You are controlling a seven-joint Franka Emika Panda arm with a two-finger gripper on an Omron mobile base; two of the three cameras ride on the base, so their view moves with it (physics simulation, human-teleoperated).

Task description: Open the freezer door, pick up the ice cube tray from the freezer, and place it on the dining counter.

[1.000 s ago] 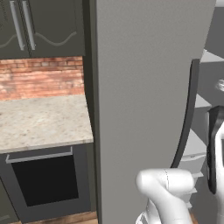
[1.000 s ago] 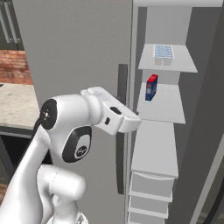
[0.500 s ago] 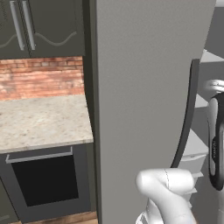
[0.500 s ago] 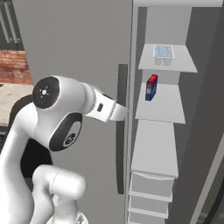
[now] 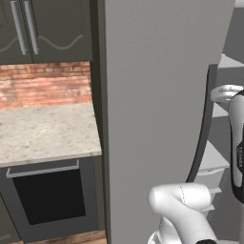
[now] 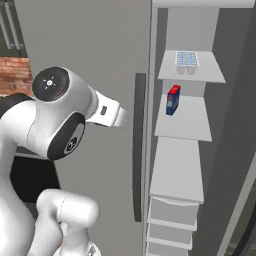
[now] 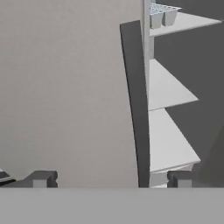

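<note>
Kitchen surroundings framed the scene: brick backsplash, one speckled worktop (image 5: 43, 128) over one dark oven (image 5: 50, 195), and dark upper cabinets (image 5: 45, 28) off to the far side of the freezer door (image 5: 157, 95) from the gripper (image 7: 111, 178). Its two fingertips (image 7: 41, 178) stood spread wide with nothing between them, pointed at the door's inner edge. One long dark handle (image 7: 133, 105) ran vertically just ahead of the gripper, between the fingertips' line of sight and the freezer (image 6: 187, 150) interior.

The door stood swung open, so the shelves lay exposed ahead and to one side of the gripper. One ice cube tray (image 6: 187, 61) sat on the upper shelf, well above and beyond the gripper; in the hand view the tray (image 7: 162, 14) appeared at the far top corner. On the next shelf down stood one small red-and-blue carton (image 6: 172, 99), apart from the tray. Three open shelves were countable in the right base view, with drawer fronts below.

The tray looked like thin rigid plastic, probably light and somewhat slick, liable to slide on the smooth shelf if nudged. Pinching it across its narrow width, or on the long rim nearest the opening, seemed the safest hold, kept level so that it would not tip.
</note>
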